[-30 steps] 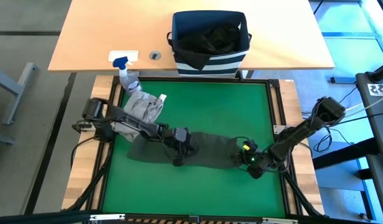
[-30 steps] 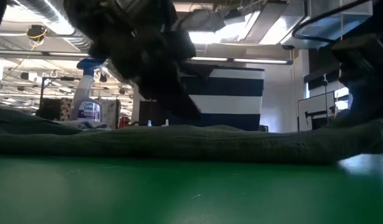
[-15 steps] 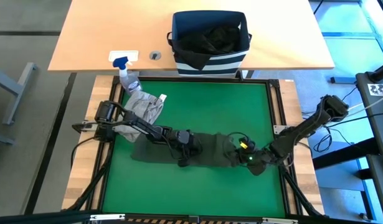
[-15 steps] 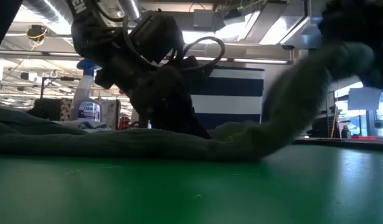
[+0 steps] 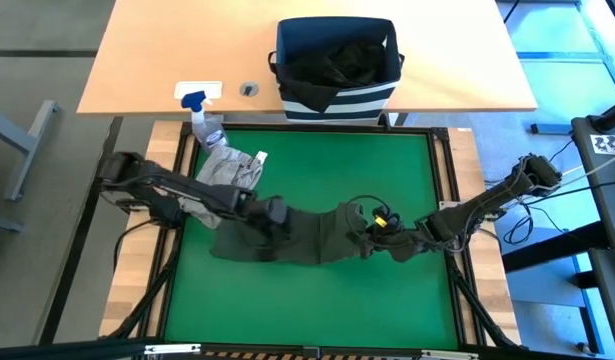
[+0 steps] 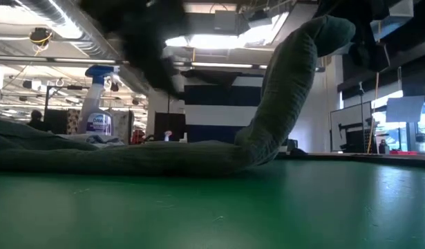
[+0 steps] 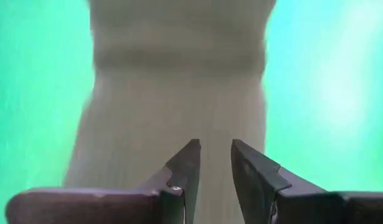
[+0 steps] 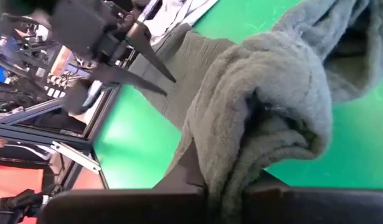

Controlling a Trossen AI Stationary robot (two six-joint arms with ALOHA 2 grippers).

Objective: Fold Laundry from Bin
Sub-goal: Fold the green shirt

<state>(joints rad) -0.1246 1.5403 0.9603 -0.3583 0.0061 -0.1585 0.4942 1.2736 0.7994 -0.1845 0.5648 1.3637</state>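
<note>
A dark olive green garment (image 5: 307, 235) lies along the green mat's near half; it also shows in the low view (image 6: 129, 155). My right gripper (image 5: 380, 222) is shut on its right end, which is raised above the mat. My left gripper (image 5: 272, 212) hovers over the garment's left part with its fingers a little apart and nothing between them (image 7: 214, 149). A light grey garment (image 5: 227, 175) lies crumpled at the mat's far left corner. A black garment (image 5: 342, 60) lies inside the navy striped bin (image 5: 287, 95). My right gripper pinches a thin bit of the olive garment's right end (image 8: 241, 155) between its two fingers. That end is lifted clear, and the cloth slopes down from it (image 6: 281, 90) to the rest, which lies flat on the mat.
A clear spray bottle with a blue nozzle (image 5: 202, 115) stands at the mat's far left corner, next to the grey garment. The bin stands on the wooden table beyond the mat's far edge. Bare green mat (image 5: 337, 165) lies between the olive garment and the bin.
My right gripper has risen and gone toward the table's left with the olive garment's right end, which has come off the mat and now arches over toward the garment's middle. My left gripper has drawn back toward the left and far edge, off the cloth's middle.
</note>
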